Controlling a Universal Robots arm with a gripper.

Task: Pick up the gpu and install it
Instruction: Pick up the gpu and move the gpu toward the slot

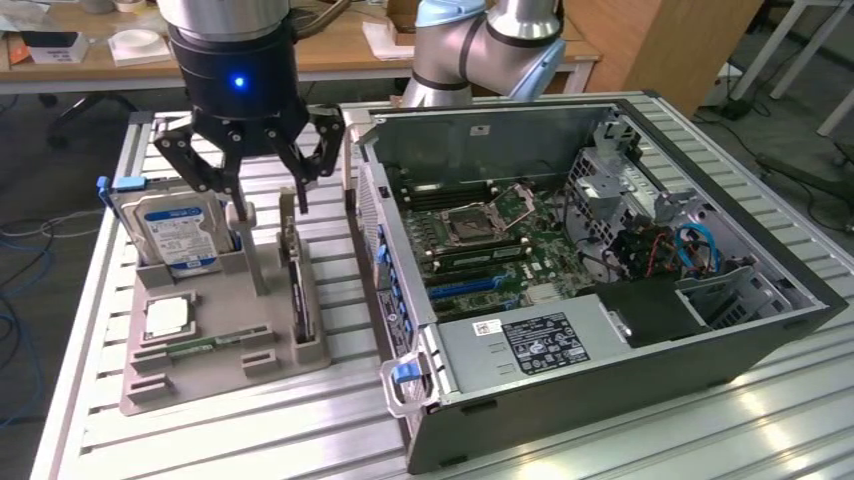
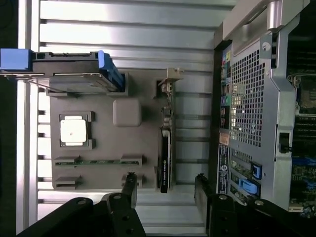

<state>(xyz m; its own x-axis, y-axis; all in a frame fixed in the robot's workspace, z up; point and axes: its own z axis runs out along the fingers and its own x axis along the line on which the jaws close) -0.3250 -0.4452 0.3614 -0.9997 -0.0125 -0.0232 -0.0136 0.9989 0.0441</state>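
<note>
Jaws released, spread wide, gripping nothing, hovering above the grey holder (image 1: 214, 378) on the desk (image 1: 267, 435). The gpu (image 1: 296, 285) stands on edge in the holder's slots. In the exterior view it's on the holder's 3 o'clock side, at 9 o'clock of the PC case (image 1: 601, 400). In the wrist view the gpu (image 2: 165, 158) edge runs between the two jaws.

We judge the step to be the approach for the pick. To do it well:
- Centre the jaws on the thin edge and descend straight.
- Pinch across the flat faces mid-card, not on the bracket.
- Stay clear of the hard drive (image 1: 174, 235) at 9 o'clock of the card.
- Lift vertically so the slots don't snag it.
</note>
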